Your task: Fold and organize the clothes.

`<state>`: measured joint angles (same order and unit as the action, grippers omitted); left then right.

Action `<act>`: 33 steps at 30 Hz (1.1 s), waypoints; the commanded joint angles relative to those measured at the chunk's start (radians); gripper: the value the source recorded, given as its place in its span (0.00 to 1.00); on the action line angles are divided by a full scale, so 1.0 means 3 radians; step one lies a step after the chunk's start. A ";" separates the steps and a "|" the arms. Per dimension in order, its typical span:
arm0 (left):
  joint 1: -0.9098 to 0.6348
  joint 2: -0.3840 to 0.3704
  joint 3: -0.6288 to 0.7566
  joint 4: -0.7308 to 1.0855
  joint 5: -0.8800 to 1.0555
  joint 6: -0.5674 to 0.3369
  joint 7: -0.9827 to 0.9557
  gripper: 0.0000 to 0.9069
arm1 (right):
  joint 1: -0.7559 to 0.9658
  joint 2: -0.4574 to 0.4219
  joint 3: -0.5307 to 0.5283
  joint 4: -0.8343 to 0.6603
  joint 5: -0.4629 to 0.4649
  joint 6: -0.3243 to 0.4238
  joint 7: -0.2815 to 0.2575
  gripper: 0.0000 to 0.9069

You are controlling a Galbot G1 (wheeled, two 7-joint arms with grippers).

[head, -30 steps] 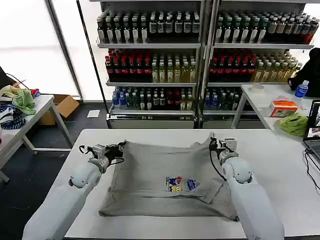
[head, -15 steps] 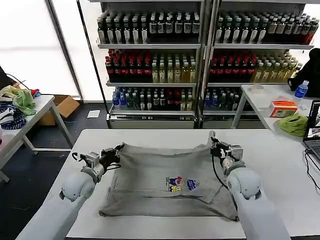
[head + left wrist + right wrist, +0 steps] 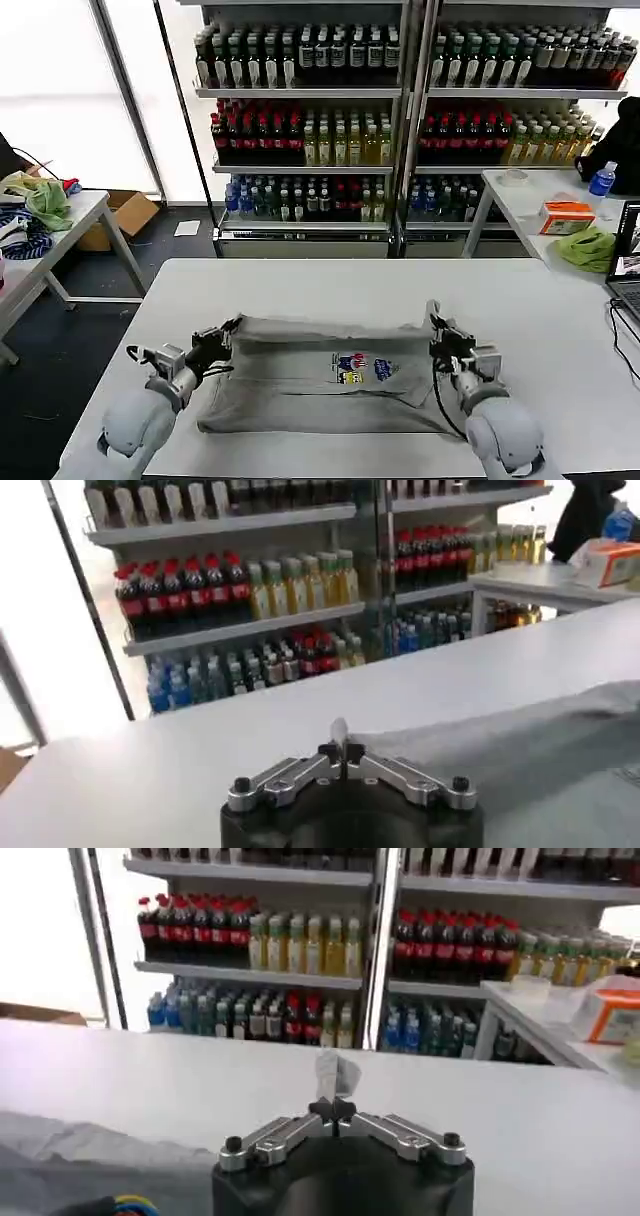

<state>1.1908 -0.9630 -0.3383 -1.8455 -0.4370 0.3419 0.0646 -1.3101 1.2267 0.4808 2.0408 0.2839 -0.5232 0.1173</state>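
The clothes, a light grey T-shirt (image 3: 320, 385) with a small blue, red and yellow chest print (image 3: 352, 367), lies on the white table (image 3: 300, 285), its far part doubled over toward me. My left gripper (image 3: 228, 331) is shut on the shirt's far left corner, and grey cloth (image 3: 520, 735) trails away from the left gripper (image 3: 340, 742) in the left wrist view. At the far right corner my right gripper (image 3: 436, 322) is shut on a pinch of the shirt (image 3: 335, 1073) that sticks up above the right gripper (image 3: 333, 1106).
Drink shelves (image 3: 400, 110) stand behind the table. A side table at the left holds green and striped cloths (image 3: 35, 205). Another table at the right carries a green cloth (image 3: 588, 247), an orange box (image 3: 567, 215) and a laptop (image 3: 627, 265).
Both grippers have drawn the shirt's far edge toward me, so the raised far part now lies folded over the near part and the shirt looks shorter.
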 commanded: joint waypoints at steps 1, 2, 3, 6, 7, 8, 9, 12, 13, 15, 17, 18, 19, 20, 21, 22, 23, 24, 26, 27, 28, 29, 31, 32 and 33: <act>0.0626 -0.0016 -0.0267 -0.0318 0.0144 -0.0024 0.0033 0.00 | -0.0768 0.0015 0.0138 0.0427 -0.0148 0.0086 0.0037 0.00; 0.0654 -0.0020 -0.0270 -0.0331 0.0152 -0.0024 0.0033 0.00 | -0.0839 0.0020 0.0147 0.0462 -0.0173 0.0107 0.0041 0.00; 0.0671 -0.0027 -0.0271 -0.0338 0.0172 -0.0023 0.0034 0.00 | -0.0886 0.0028 0.0158 0.0481 -0.0189 0.0115 0.0060 0.00; 0.0707 -0.0041 -0.0255 -0.0313 0.0232 -0.0024 0.0038 0.00 | -0.0974 0.0039 0.0160 0.0454 -0.0283 0.0162 0.0084 0.00; 0.0713 -0.0046 -0.0251 -0.0306 0.0243 -0.0027 0.0039 0.00 | -0.0987 0.0045 0.0165 0.0444 -0.0305 0.0170 0.0092 0.00; 0.0723 -0.0050 -0.0246 -0.0298 0.0256 -0.0030 0.0042 0.00 | -0.1011 0.0052 0.0175 0.0430 -0.0332 0.0185 0.0101 0.00; 0.0730 -0.0061 -0.0242 -0.0284 0.0277 -0.0036 0.0047 0.00 | -0.1040 0.0058 0.0178 0.0416 -0.0354 0.0203 0.0107 0.00; 0.0723 -0.0080 -0.0231 -0.0258 0.0305 -0.0035 0.0060 0.00 | -0.1075 0.0074 0.0155 0.0370 -0.0446 0.0248 0.0109 0.00; 0.0713 -0.0084 -0.0228 -0.0244 0.0315 -0.0035 0.0057 0.00 | -0.1073 0.0077 0.0150 0.0355 -0.0483 0.0266 0.0113 0.00; 0.0675 -0.0098 -0.0216 -0.0192 0.0330 -0.0035 0.0038 0.66 | -0.1057 0.0085 0.0130 0.0314 -0.0538 0.0286 0.0120 0.00; 0.0652 -0.0103 -0.0209 -0.0162 0.0336 -0.0050 0.0036 1.00 | -0.1027 0.0094 0.0086 0.0259 -0.0591 0.0292 0.0141 0.00; 0.0640 -0.0104 -0.0196 -0.0142 0.0335 -0.0102 0.0029 1.00 | -0.1011 0.0100 0.0051 0.0237 -0.0612 0.0299 0.0155 0.00; 0.0636 -0.0108 -0.0197 -0.0138 0.0336 -0.0110 0.0031 1.00 | -0.1002 0.0103 0.0035 0.0222 -0.0630 0.0298 0.0165 0.00; 0.0631 -0.0112 -0.0196 -0.0143 0.0337 -0.0110 0.0030 1.00 | -0.0988 0.0111 0.0017 0.0200 -0.0659 0.0297 0.0174 0.00; 0.0625 -0.0116 -0.0192 -0.0155 0.0338 -0.0111 0.0032 1.00 | -0.0974 0.0119 -0.0004 0.0172 -0.0707 0.0297 0.0186 0.76; 0.0621 -0.0117 -0.0190 -0.0162 0.0337 -0.0111 0.0031 1.00 | -0.0963 0.0122 -0.0012 0.0149 -0.0724 0.0294 0.0194 1.00; 0.0620 -0.0118 -0.0190 -0.0167 0.0337 -0.0110 0.0030 1.00 | -0.0949 0.0128 -0.0024 0.0121 -0.0747 0.0293 0.0204 1.00; 0.0614 -0.0120 -0.0192 -0.0172 0.0337 -0.0110 0.0029 1.00 | -0.0934 0.0129 -0.0034 0.0086 -0.0813 0.0300 0.0213 1.00; 0.0613 -0.0119 -0.0202 -0.0190 0.0339 -0.0111 0.0024 1.00 | -0.0928 0.0130 -0.0037 0.0063 -0.0833 0.0298 0.0225 1.00; 0.0619 -0.0119 -0.0234 -0.0207 0.0337 -0.0112 0.0017 1.00 | -0.0931 0.0127 -0.0034 0.0061 -0.0831 0.0299 0.0232 1.00; 0.0623 -0.0117 -0.0262 -0.0237 0.0331 -0.0111 0.0003 1.00 | -0.0936 0.0126 -0.0027 0.0068 -0.0830 0.0303 0.0235 1.00; 0.0629 -0.0114 -0.0287 -0.0281 0.0322 -0.0103 -0.0008 1.00 | -0.0948 0.0123 -0.0007 0.0103 -0.0819 0.0302 0.0246 1.00; 0.0645 -0.0096 -0.0369 -0.0358 0.0288 -0.0048 -0.0049 1.00 | -0.0958 0.0116 0.0062 0.0162 -0.0800 0.0302 0.0267 1.00; 0.0650 -0.0094 -0.0421 -0.0418 0.0266 -0.0021 -0.0062 1.00 | -0.0961 0.0114 0.0153 0.0207 -0.0780 0.0302 0.0270 1.00; 0.0660 -0.0094 -0.0447 -0.0466 0.0239 0.0004 -0.0083 1.00 | -0.0961 0.0114 0.0218 0.0263 -0.0717 0.0288 0.0281 1.00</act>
<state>1.3768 -0.9941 -0.4119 -1.9186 -0.3461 0.3189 0.0598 -1.5872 1.2594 0.4950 2.0908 0.0834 -0.4396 0.1911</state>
